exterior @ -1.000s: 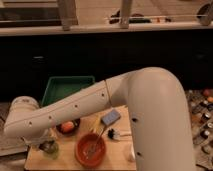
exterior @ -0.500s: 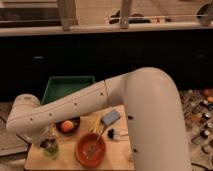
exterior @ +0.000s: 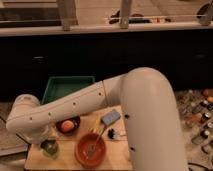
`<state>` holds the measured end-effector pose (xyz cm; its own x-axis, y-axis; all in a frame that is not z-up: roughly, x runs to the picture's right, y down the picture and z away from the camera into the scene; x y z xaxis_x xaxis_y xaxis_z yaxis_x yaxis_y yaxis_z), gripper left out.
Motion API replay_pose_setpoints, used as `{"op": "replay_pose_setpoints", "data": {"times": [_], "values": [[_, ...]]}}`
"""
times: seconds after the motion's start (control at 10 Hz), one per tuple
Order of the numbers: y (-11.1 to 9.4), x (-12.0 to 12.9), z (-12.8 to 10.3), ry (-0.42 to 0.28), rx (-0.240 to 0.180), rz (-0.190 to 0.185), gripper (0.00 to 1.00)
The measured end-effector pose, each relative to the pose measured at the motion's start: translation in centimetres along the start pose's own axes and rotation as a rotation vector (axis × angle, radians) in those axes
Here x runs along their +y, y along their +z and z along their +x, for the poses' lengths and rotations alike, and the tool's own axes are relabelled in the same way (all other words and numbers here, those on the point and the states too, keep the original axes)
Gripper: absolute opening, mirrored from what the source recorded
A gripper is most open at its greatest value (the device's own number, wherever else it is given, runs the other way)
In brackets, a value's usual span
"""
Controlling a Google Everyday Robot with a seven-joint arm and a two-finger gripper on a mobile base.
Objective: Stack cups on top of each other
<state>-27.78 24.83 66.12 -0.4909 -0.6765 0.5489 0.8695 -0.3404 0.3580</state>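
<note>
A pale translucent green cup stands on the wooden board near its front left corner. My white arm sweeps from the right across the board to the left and bends down there. My gripper hangs right over the green cup, mostly hidden under the wrist. A dark shape sits at the green cup's top; I cannot tell whether it is the dark cup or part of the gripper.
A wide orange bowl with a utensil in it sits on the board's front middle. A dark bowl with orange fruit stands behind the cup. A grey sponge lies to the right. A green tray sits behind the board. Bottles crowd the right.
The arm's elbow has shifted slightly to the left and the wrist has settled a little lower over the green cup. Nothing on the board has moved.
</note>
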Motion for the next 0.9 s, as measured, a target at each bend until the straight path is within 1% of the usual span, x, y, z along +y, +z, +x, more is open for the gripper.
{"op": "replay_pose_setpoints", "data": {"times": [0.3, 0.4, 0.5, 0.9], "values": [[0.23, -0.11, -0.13, 0.001, -0.009, -0.001, 0.68], [0.24, -0.13, -0.15, 0.001, -0.01, -0.001, 0.76], [0.32, -0.09, -0.19, 0.002, -0.012, -0.003, 0.8], [0.35, -0.05, -0.25, 0.002, -0.016, -0.002, 0.8]]}}
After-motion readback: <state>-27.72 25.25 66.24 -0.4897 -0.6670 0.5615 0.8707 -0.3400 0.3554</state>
